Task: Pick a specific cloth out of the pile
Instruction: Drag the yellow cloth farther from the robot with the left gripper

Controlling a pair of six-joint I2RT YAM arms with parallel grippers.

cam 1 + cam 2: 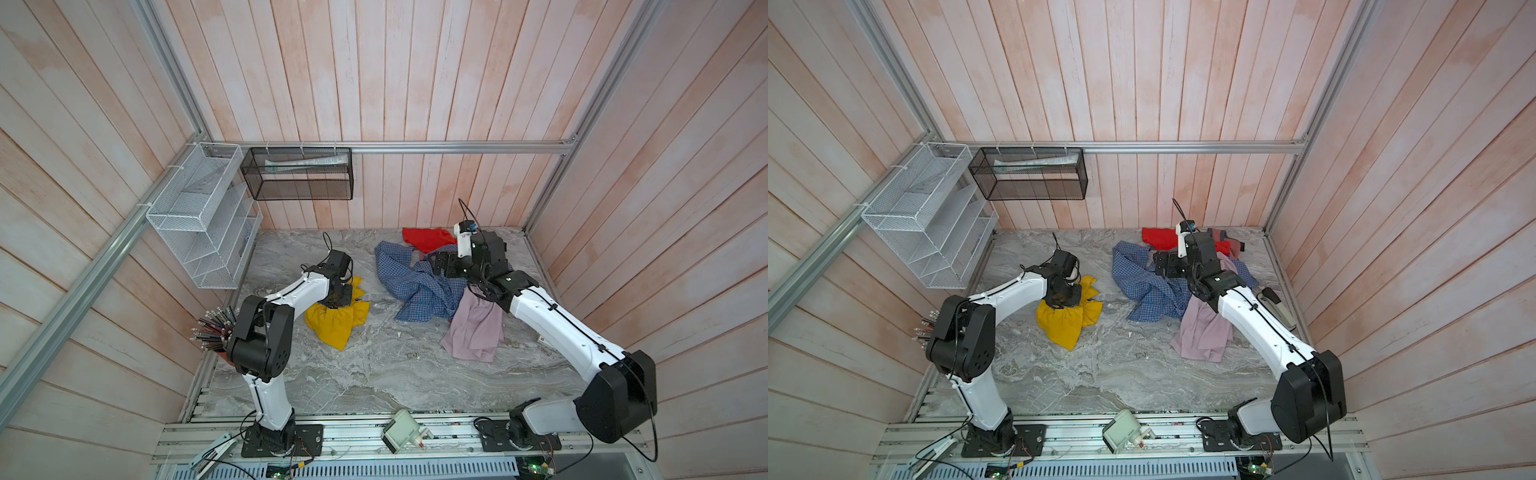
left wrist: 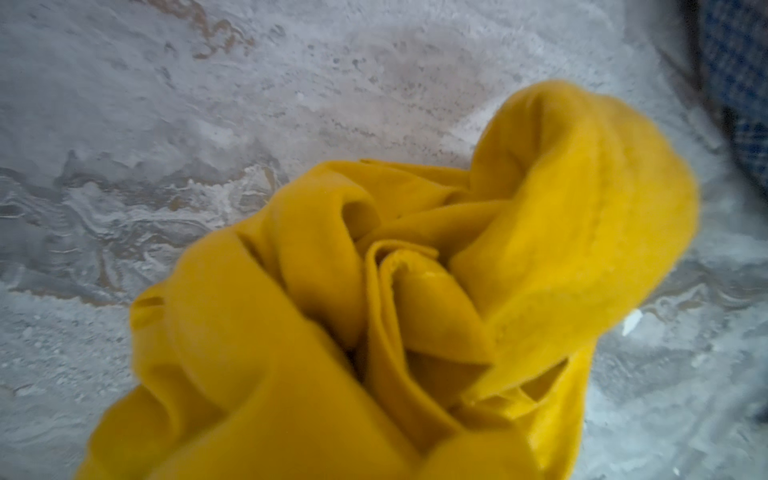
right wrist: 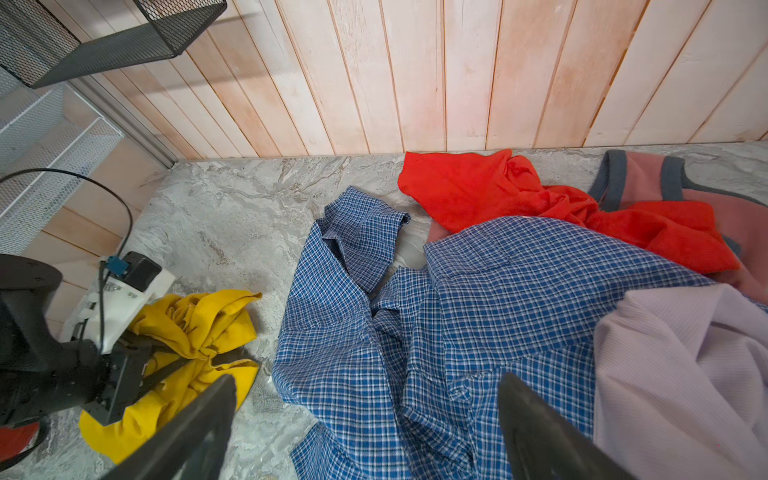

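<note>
Your left end effector (image 3: 208,358) was clamped on the yellow cloth (image 1: 336,328), apart from the pile (image 1: 419,291); your right end effector (image 3: 368,386) hung wide open above the blue checked shirt (image 3: 478,316).

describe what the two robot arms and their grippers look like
The left arm and right arm have white rounded shells, bulky black joint housings and thin black cables clipped alongside. The left gripper and right gripper are black with flat tapered fingers; each wrist carries a white camera mount.
</note>
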